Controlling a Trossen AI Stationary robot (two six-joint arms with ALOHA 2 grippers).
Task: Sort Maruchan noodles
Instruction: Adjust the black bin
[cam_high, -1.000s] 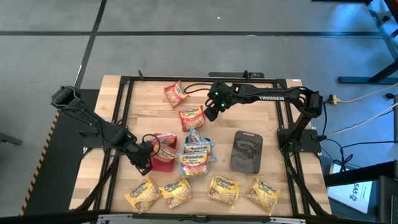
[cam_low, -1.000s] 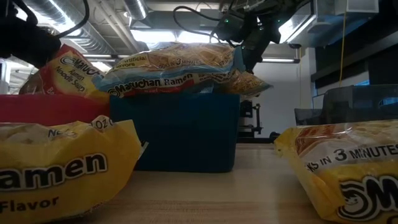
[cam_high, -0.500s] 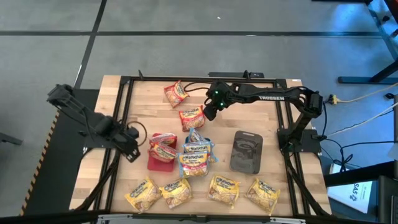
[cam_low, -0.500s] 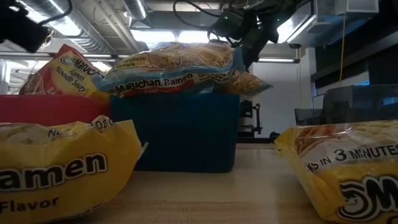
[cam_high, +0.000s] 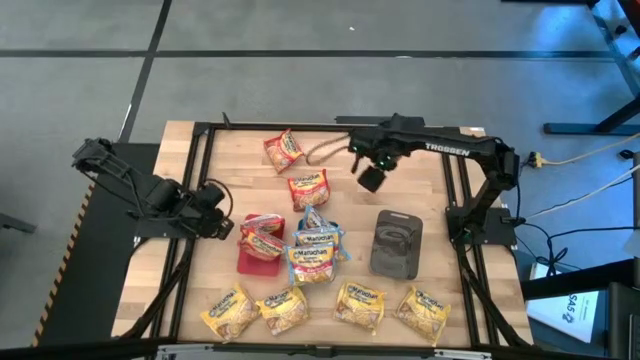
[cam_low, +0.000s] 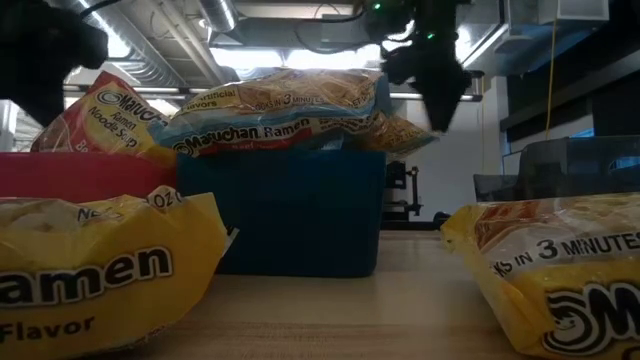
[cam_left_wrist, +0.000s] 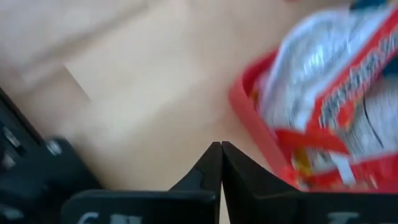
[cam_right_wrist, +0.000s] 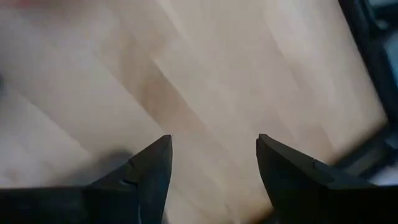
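Maruchan noodle packets lie over the table. Two red ones (cam_high: 283, 150) (cam_high: 308, 188) rest flat on the wood at the far middle. More red ones (cam_high: 262, 240) (cam_left_wrist: 336, 93) sit in the red tray (cam_left_wrist: 244, 118). Blue-edged ones (cam_high: 315, 250) (cam_low: 280, 110) are heaped on the teal tray (cam_low: 285, 225). Several yellow ones (cam_high: 283, 310) line the near edge. My left gripper (cam_high: 215, 215) (cam_left_wrist: 217, 148) is shut and holds nothing, just left of the red tray. My right gripper (cam_high: 370, 178) (cam_right_wrist: 214, 149) points down, open, above bare wood to the right of the nearer loose red packet.
A dark grey tray (cam_high: 397, 242) lies flat to the right of the teal tray. A black frame rail (cam_high: 195, 200) runs around the wooden table top. Bare wood (cam_high: 400, 180) shows at the far right, under my right gripper.
My left gripper has drawn back from the red tray toward the table's left and far edge, rising and tipping, still shut. My right gripper has left the loose red packet, gone up and toward the table's right, and tipped until it points down, still open. No packet has moved.
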